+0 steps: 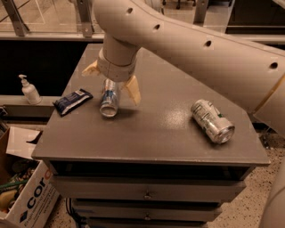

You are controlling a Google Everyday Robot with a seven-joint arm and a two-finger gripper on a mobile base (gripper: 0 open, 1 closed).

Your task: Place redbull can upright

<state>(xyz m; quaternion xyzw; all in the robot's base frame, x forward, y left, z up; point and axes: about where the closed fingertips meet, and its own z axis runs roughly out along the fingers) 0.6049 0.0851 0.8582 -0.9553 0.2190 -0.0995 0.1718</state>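
grey worktop [156, 133] over drawers [147, 192]; speckled floor [249, 213]; cardboard box [22, 200] at left; metal-framed glass [44, 13] behind; pincer [111, 85] low over the worktop's left side
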